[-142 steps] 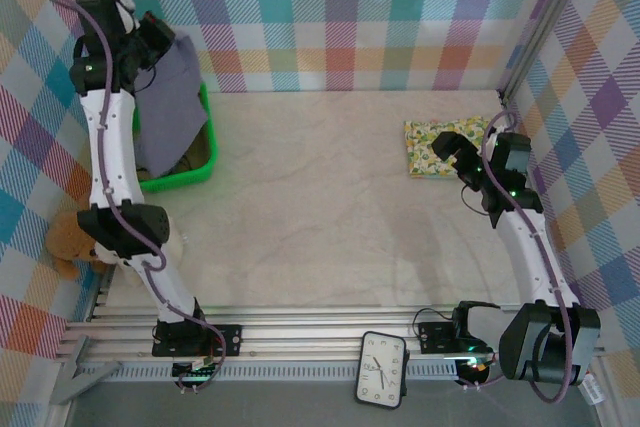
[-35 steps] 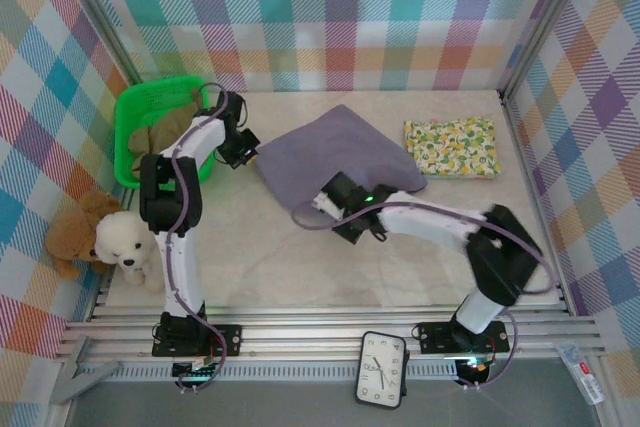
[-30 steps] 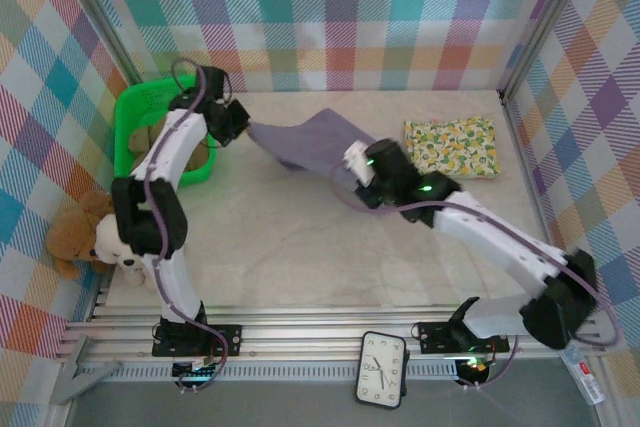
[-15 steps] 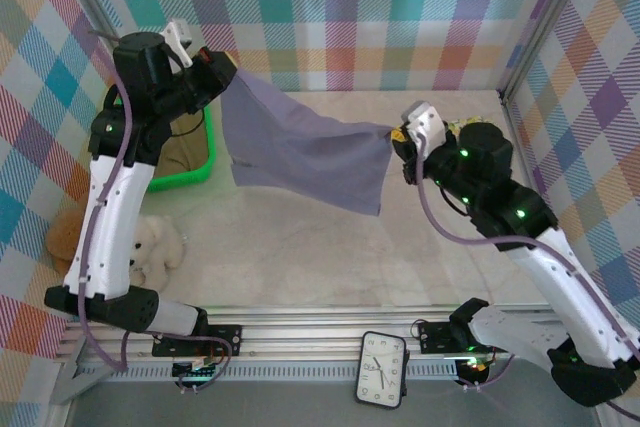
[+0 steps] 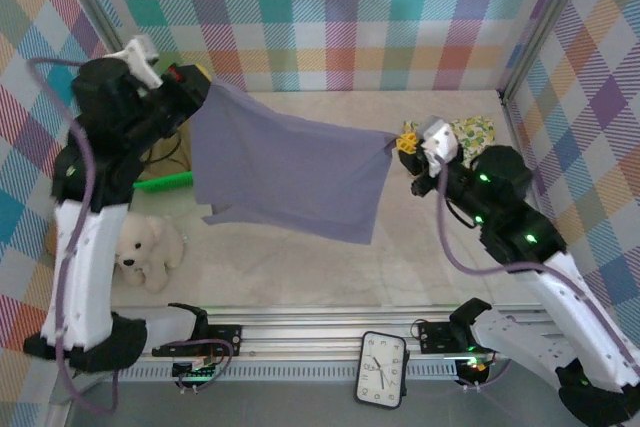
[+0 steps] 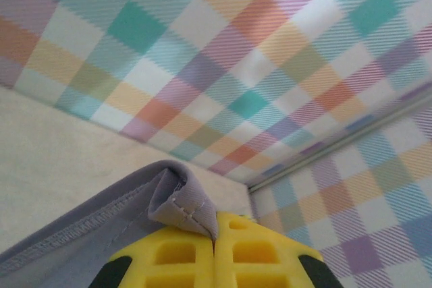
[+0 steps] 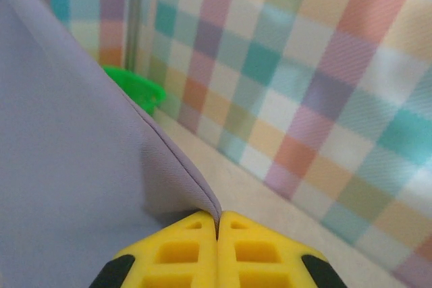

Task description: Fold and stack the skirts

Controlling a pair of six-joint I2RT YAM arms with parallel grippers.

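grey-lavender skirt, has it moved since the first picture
Yes: the grey-lavender skirt has gone right, off the green basket, and now hangs spread above the table's middle between the left tool and right tool.

Skirt [image 5: 290, 172] plain grey-lavender; end effector pads [image 7: 182, 257] yellow; basket [image 5: 165, 182] green (walls [image 5: 350, 7] pastel plaid).

The top view looks down from behind the arm bases [image 5: 200, 332] (bottom of frame) over the tabletop [image 5: 300, 267]. Wrist cameras sit close behind the left hand [image 6: 216, 228] and right hand [image 7: 217, 224], facing plaid walls [image 6: 270, 52]; all share the grey-lavender skirt [image 5: 290, 172].
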